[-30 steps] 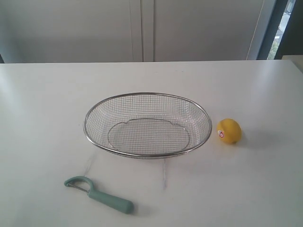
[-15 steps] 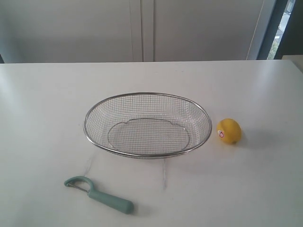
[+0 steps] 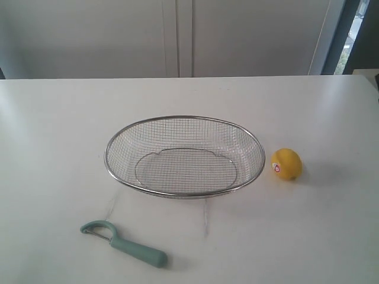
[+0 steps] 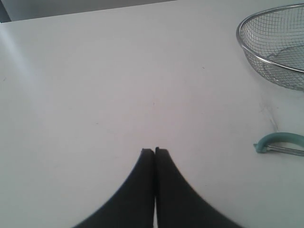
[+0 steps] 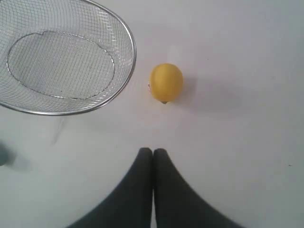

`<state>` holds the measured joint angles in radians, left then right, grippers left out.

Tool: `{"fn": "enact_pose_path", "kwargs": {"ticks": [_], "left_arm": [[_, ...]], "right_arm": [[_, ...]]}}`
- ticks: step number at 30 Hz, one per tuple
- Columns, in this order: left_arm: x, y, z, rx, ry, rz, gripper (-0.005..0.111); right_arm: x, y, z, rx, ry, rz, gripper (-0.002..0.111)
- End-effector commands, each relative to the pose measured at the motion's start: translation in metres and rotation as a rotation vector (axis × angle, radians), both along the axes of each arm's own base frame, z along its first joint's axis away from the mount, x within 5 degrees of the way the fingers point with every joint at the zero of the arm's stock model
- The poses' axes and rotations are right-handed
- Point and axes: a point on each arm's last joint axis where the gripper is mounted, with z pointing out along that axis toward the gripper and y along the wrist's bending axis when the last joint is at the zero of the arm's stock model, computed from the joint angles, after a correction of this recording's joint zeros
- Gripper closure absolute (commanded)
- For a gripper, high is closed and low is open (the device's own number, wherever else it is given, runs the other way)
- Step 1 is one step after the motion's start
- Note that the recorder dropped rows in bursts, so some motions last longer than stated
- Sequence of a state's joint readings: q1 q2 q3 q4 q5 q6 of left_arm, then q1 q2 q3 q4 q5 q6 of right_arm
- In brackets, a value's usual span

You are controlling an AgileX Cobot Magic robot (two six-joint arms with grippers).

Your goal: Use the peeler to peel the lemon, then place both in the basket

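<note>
Plainly nothing is done: the lemon (image 3: 286, 164) sits unpeeled beside the basket (image 3: 185, 194), the peeler (image 3: 123, 242) untouched; the left tool (image 4: 155, 150) and right tool (image 5: 152, 150) are closed, empty.

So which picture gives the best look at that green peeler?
The exterior view: the whole peeler lies there, head to handle. The left wrist view catches only its curved head at the edge; the right wrist view shows nothing clear of it.
</note>
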<state>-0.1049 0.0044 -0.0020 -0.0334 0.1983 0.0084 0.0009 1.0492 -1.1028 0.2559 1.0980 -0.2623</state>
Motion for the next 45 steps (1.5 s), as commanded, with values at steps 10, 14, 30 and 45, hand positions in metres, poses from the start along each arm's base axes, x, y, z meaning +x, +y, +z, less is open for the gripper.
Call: {"fn": "enact_pose_path", "kwargs": {"ticks": [10, 14, 30, 45], "left_arm": [[0.0, -0.001, 0.0, -0.006, -0.005, -0.008, 0.107], [0.0, -0.001, 0.0, -0.006, -0.005, -0.008, 0.107], [0.0, -0.001, 0.0, -0.006, -0.005, -0.008, 0.107], [0.0, -0.001, 0.0, -0.006, -0.005, -0.008, 0.107]], "right_arm": [[0.017, 0.024, 0.008, -0.01, 0.103, 0.142, 0.108], [0.025, 0.04, 0.005, -0.009, 0.123, 0.198, 0.108], [0.059, 0.117, -0.02, -0.053, 0.237, 0.424, 0.108], [0.063, 0.203, -0.057, -0.144, 0.307, 0.648, 0.108]]}}
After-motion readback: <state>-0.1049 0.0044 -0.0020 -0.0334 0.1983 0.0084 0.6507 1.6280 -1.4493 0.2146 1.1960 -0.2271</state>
